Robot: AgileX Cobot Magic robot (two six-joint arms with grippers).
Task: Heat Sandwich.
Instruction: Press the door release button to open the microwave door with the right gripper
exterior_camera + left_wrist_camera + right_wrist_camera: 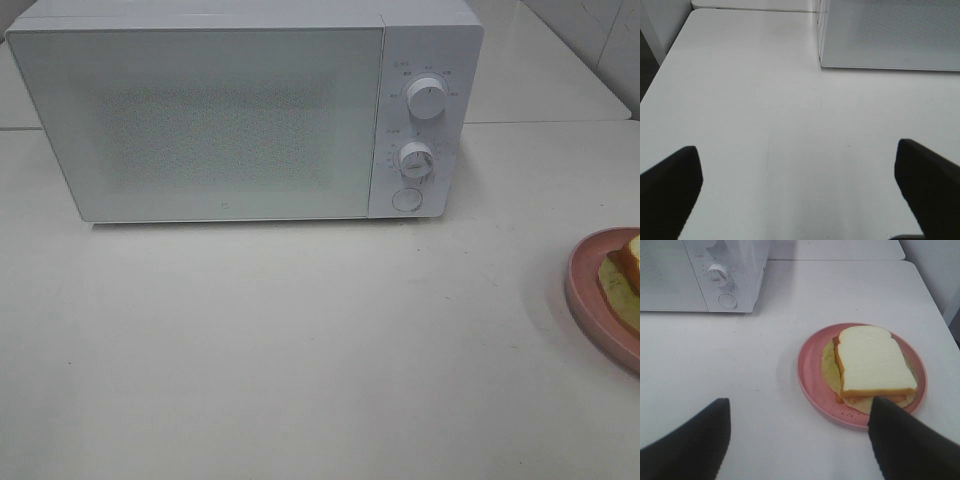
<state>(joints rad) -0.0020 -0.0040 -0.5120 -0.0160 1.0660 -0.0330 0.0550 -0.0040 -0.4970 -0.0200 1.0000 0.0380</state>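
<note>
Sandwich (872, 365) on plate (811, 376), right of shut microwave (245, 110); left gripper (797, 160), right gripper (800, 415) are spread, empty; door (150, 125) is best opened fully first.

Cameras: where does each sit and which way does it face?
Exterior high: mounted high, looking down on the closed microwave and white table; no arm shows.
Left wrist: on the left arm, over the open left gripper toward the microwave.
Right wrist: on the right arm, over the open right gripper toward the sandwich on its pink plate.
Shared: all see the microwave; exterior high and right wrist see the plate.
</note>
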